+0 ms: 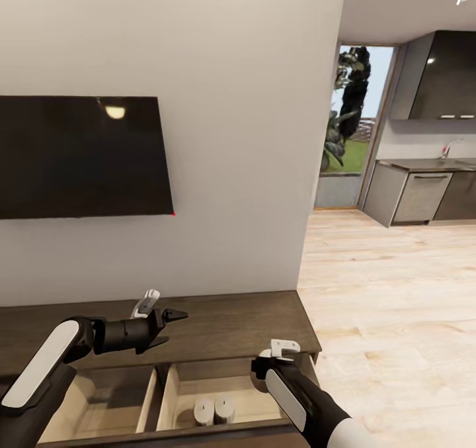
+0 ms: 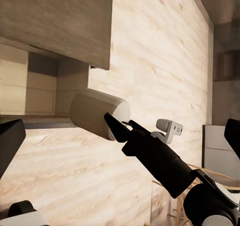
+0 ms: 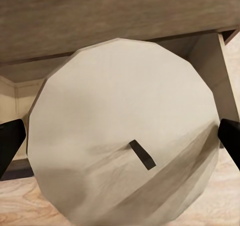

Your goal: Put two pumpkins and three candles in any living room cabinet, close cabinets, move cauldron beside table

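Observation:
The dark-brown cabinet stands below me against the wall, its top drawers pulled open. Two pale candles stand upright in the right drawer compartment. My right gripper is shut on a third candle, a pale cylinder with a short dark wick, held over the drawer's right end by the cabinet's corner. Above the cabinet top hovers my left gripper, open and holding nothing. The pumpkins and the cauldron are out of view.
A black TV hangs on the wall above the cabinet. The left drawer compartment is bare. Light wood floor runs right to a kitchen with glossy black cupboards, a counter and a glass door.

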